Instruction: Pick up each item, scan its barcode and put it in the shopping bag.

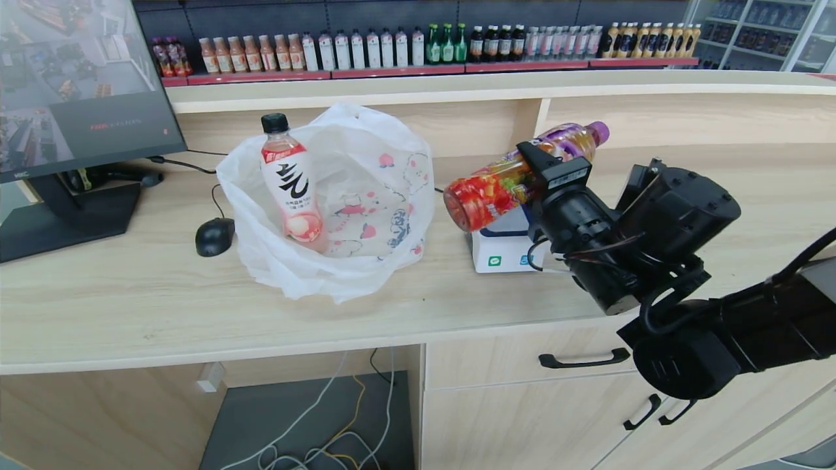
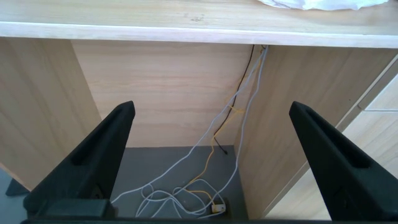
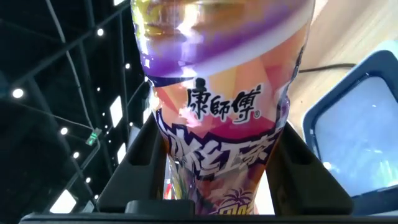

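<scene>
Scanner (image 1: 499, 256) partly hidden behind tilted bottle (image 1: 498, 185).

A shop checkout is shown by shelved drinks bottles (image 1: 366, 49), a counter (image 1: 130, 294), a monitor (image 1: 72, 78) and a scanner (image 1: 499, 256)

A black mouse (image 1: 214, 236) lies on the wooden counter (image 1: 130, 294) near a monitor (image 1: 72, 85), cables (image 2: 186, 199) hanging underneath

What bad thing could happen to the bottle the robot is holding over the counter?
The colourful bottle lies tilted in the right pincer, above the white scanner; if it slips, it may hit it. The shopping bag has a floppy rim and a pink bottle standing inside, so the next drop might catch the rim or knock that bottle over.
</scene>
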`<state>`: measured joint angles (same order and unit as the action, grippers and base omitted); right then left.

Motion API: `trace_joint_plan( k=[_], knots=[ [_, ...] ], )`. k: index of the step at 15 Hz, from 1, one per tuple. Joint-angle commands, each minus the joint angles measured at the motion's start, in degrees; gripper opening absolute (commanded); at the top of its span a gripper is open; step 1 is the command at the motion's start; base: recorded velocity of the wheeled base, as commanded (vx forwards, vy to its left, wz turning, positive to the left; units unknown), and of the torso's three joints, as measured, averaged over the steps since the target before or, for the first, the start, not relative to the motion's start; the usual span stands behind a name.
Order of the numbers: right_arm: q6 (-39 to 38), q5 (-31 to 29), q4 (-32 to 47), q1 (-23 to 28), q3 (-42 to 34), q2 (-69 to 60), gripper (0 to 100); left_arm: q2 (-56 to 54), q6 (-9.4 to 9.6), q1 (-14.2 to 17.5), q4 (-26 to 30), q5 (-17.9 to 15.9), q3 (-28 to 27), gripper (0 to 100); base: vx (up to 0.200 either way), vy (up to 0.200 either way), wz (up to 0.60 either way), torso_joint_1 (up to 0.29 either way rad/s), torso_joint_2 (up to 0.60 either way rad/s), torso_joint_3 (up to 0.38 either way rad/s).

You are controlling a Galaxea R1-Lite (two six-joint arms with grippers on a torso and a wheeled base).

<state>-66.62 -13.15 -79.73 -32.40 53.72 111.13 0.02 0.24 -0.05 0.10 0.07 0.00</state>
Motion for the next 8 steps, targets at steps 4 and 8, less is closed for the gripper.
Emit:
trace_joint_plan(
  k=[4,8],
  knots=[
    [-0.44,0.23,-0.17,-0.29,0.42,1.19,0,-0.02,-0.07,-0.04,-0.01,0.01,0.00,100,0.000,0.000,0.00,0.000,0.00,0.000],
    [-0.61,0.50,-0.17,-0.64,0.86,1.37,0,-0.02,0.02,-0.04,-0.01,0.01,0.00,100,0.000,0.000,0.00,0.000,0.00,0.000]
  ],
)
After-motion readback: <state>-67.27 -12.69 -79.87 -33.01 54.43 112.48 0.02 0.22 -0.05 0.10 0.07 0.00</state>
